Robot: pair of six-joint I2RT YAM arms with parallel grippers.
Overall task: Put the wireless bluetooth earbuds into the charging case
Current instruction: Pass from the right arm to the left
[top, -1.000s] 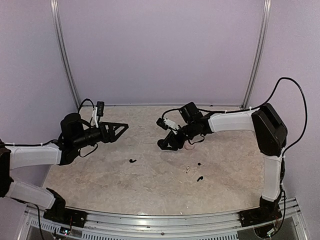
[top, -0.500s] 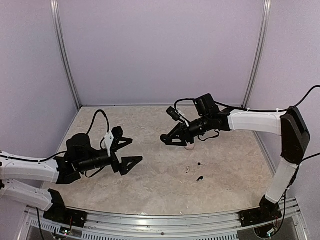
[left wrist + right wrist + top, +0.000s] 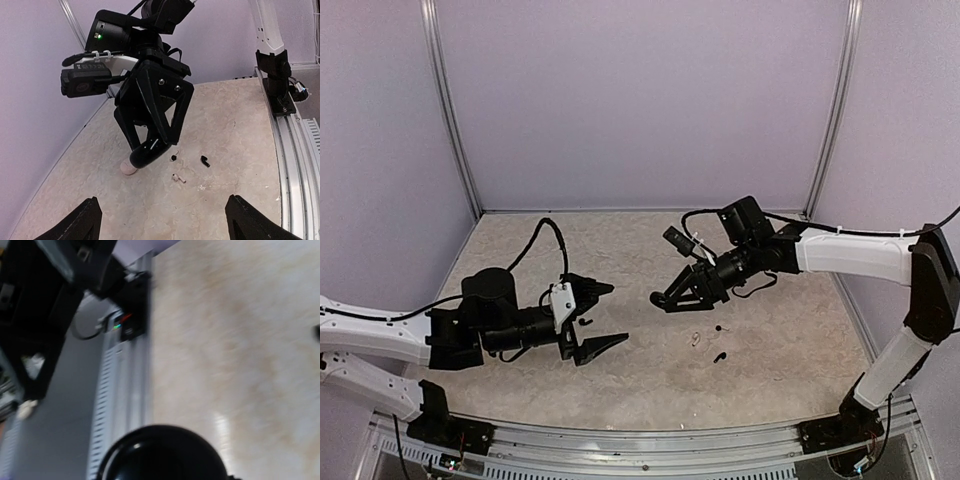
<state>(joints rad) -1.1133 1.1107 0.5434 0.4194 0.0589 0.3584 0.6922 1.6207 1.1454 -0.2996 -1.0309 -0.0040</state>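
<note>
My left gripper is open well above the table, with a black earbud lying between its fingers in the top view. My right gripper is shut on a glossy black round charging case, held well above the table; the case fills the bottom of the right wrist view. A pale earbud and two black earbuds lie near the case. The left wrist view shows the pale one and the black ones, ahead of my open left gripper.
A pink puck lies on the table right behind the held case. The metal rail runs along the near edge. Purple walls enclose the back and sides.
My left arm has swung in toward the table's middle, its open fingers now around a black earbud in the top view. My right gripper has moved a little right and nearer with the black case.
</note>
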